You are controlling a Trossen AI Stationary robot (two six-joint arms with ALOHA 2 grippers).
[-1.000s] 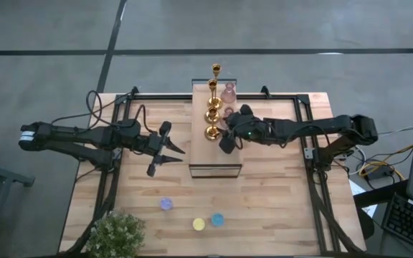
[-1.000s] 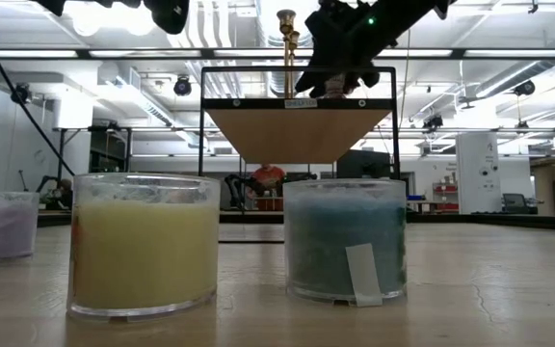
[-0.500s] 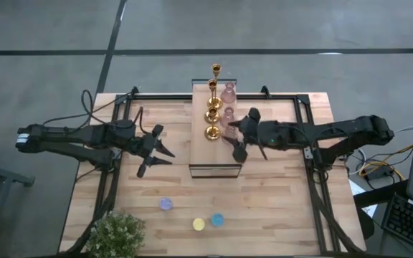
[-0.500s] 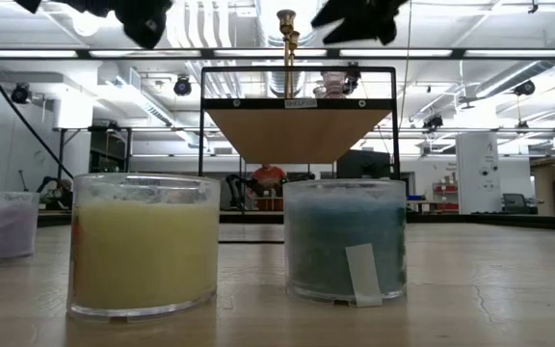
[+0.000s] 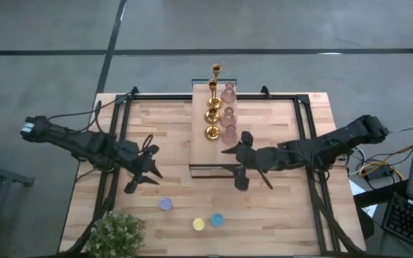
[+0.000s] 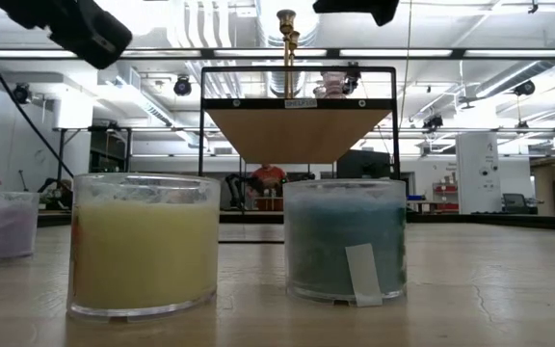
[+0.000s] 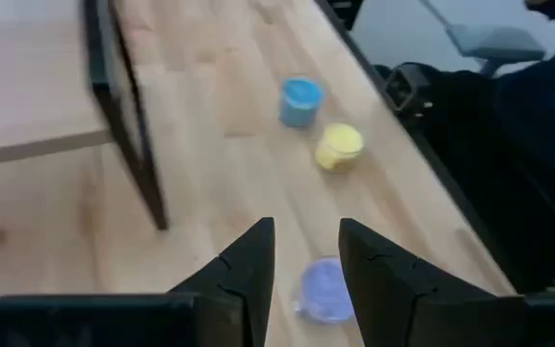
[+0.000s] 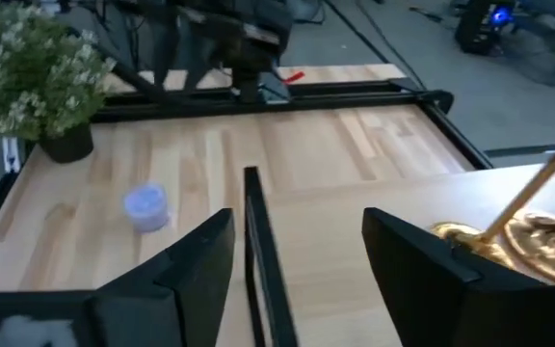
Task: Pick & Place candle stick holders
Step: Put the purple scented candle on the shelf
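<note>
Gold candle stick holders (image 5: pixel 211 132) and three pink ones (image 5: pixel 228 115) stand in two rows on a raised light-wood platform (image 5: pixel 217 154). The purple (image 5: pixel 165 203), yellow (image 5: pixel 199 224) and blue (image 5: pixel 217 219) cups rest on the table near its front edge. My left gripper (image 5: pixel 143 180) hovers open, left of and beyond the purple cup (image 7: pixel 326 289), which shows past its fingers (image 7: pixel 306 253). My right gripper (image 5: pixel 236 166) is open and holds nothing. It hangs over the platform's near end, below the nearest pink holder (image 5: pixel 228 133).
A small green plant (image 5: pixel 117 233) stands at the table's near left corner. The platform sits on a black frame (image 6: pixel 297 101) above the table top. Black rails (image 5: pixel 113 143) run along both sides of the table. Bare wood lies between the cups and the platform.
My right gripper has drawn back from the pink holders toward the table's near edge, and the third pink holder now stands uncovered on the platform. My left gripper has swung toward the near edge and tipped downward, closer to the purple cup.
</note>
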